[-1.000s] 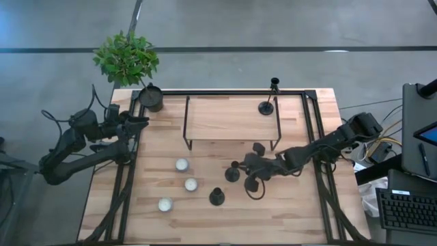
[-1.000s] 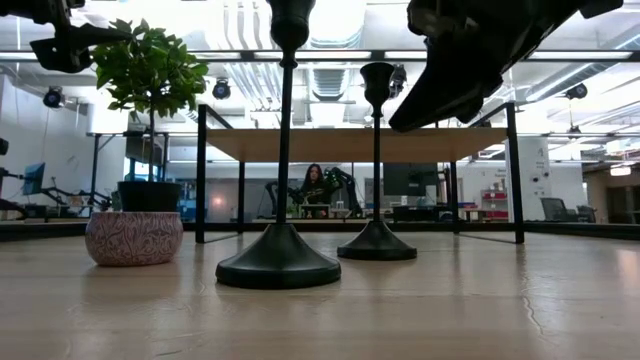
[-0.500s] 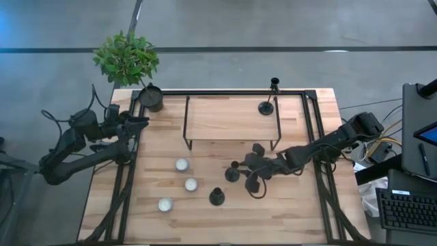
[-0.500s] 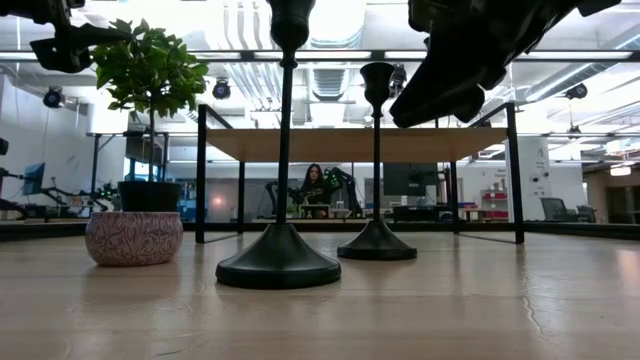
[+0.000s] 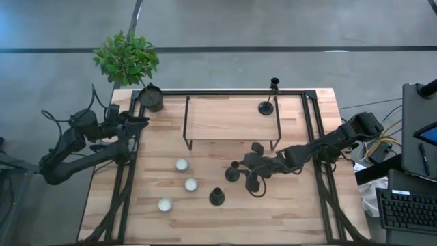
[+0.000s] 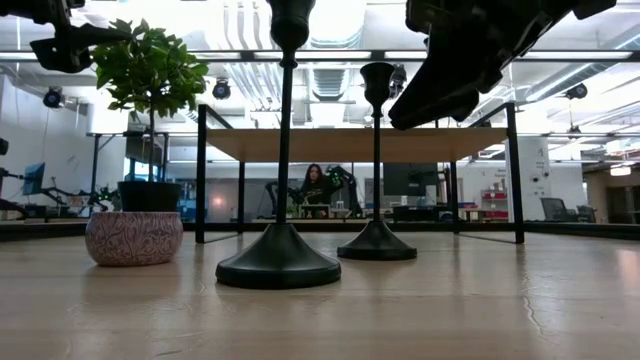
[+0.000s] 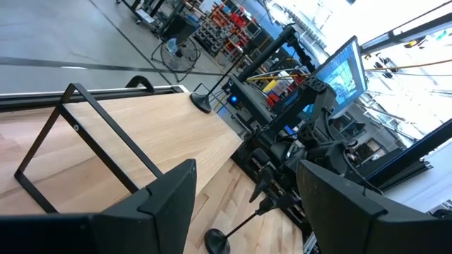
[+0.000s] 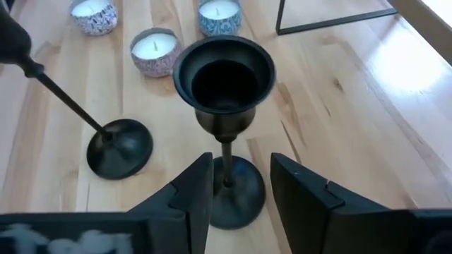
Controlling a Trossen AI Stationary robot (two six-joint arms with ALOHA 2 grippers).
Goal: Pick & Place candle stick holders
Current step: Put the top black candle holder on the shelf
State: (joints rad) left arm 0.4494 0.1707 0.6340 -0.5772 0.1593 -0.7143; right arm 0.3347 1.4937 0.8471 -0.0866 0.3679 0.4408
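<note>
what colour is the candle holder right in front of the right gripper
Matte black all over, cup, stem and base; the candle stick holder shows best in the right wrist view.

We find no text, label, brand, number or sign that we can read in any view.

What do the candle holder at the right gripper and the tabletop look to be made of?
Candle holder: probably metal with a matte black coating; thin rigid stem, cup with dull, soft highlights. Could be painted otherwise. Tabletop: pale wood, butcher-block style; visible grain and joined strips, a low satin sheen.
</note>
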